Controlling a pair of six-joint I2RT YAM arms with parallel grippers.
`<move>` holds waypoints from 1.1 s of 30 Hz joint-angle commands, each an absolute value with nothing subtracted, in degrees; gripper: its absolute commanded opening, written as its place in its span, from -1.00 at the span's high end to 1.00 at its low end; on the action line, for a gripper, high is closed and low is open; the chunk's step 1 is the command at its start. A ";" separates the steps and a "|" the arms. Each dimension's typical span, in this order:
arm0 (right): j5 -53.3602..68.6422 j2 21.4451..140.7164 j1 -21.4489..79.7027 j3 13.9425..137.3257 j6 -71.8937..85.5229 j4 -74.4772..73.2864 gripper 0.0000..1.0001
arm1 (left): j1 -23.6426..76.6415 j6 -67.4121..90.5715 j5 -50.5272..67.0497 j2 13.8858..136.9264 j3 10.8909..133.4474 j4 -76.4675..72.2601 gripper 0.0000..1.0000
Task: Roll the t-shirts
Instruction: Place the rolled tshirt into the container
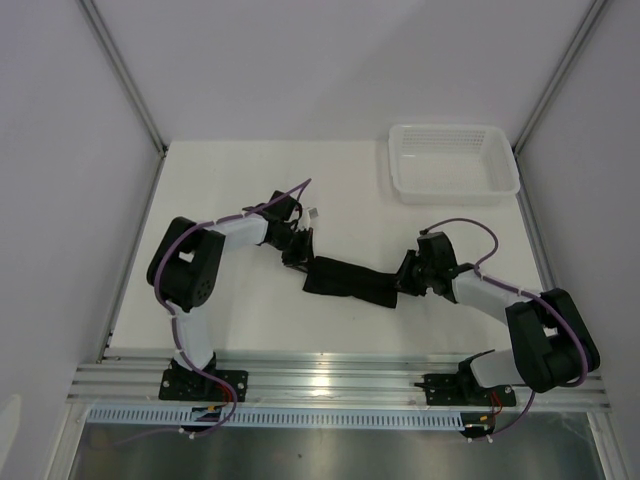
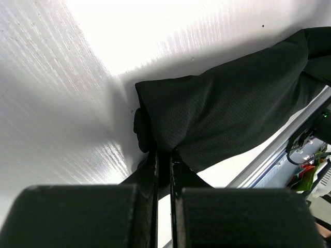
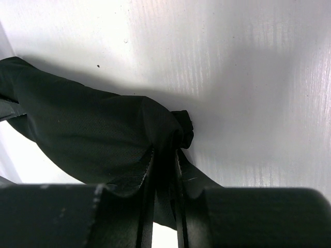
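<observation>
The black t-shirt [image 1: 350, 281] lies on the white table as a long narrow roll running left to right between the two arms. My left gripper [image 1: 300, 262] is at its left end. In the left wrist view the jaws of the left gripper [image 2: 163, 152] are shut, pinching the edge of the t-shirt [image 2: 227, 103]. My right gripper [image 1: 405, 278] is at the right end. In the right wrist view the right gripper [image 3: 164, 150] has closed on a bunched fold of the t-shirt [image 3: 88, 129], and cloth fills the narrow gap between the jaws.
A white mesh basket [image 1: 455, 188] stands at the table's far right corner. White walls enclose the table on three sides. An aluminium rail [image 1: 340, 385] runs along the near edge by the arm bases.
</observation>
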State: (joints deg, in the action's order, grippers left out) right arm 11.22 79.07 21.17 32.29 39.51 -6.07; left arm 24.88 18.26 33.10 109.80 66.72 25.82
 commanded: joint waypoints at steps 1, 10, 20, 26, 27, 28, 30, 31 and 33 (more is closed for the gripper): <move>9.93 78.93 20.83 31.20 35.95 -6.86 1.00 | 24.26 15.39 32.25 106.70 66.88 26.10 0.99; 7.12 75.41 20.83 35.15 30.68 -10.19 1.00 | 24.35 13.36 33.75 104.42 70.66 27.68 0.99; 7.21 74.36 20.83 37.62 27.78 -10.72 1.00 | 24.96 12.39 33.57 103.98 73.13 29.00 0.99; 5.63 72.95 20.83 40.60 24.88 -13.18 1.00 | 25.22 11.52 32.87 103.80 75.14 30.14 0.99; 5.45 72.69 20.83 41.04 24.44 -13.44 1.00 | 25.31 11.17 32.87 103.62 76.10 30.23 0.99; 5.36 72.60 20.83 41.57 24.17 -13.62 1.00 | 25.31 10.99 32.87 103.54 76.55 30.50 0.99; 5.54 72.68 20.83 42.80 23.29 -13.62 1.00 | 25.49 10.72 32.78 103.27 78.30 30.94 0.99; 5.62 72.86 20.83 43.24 23.12 -13.71 1.00 | 25.58 10.55 32.78 103.27 78.31 31.11 0.99; 5.36 73.12 20.66 44.82 21.98 -13.80 1.00 | 25.66 10.37 32.87 103.10 80.14 31.55 0.99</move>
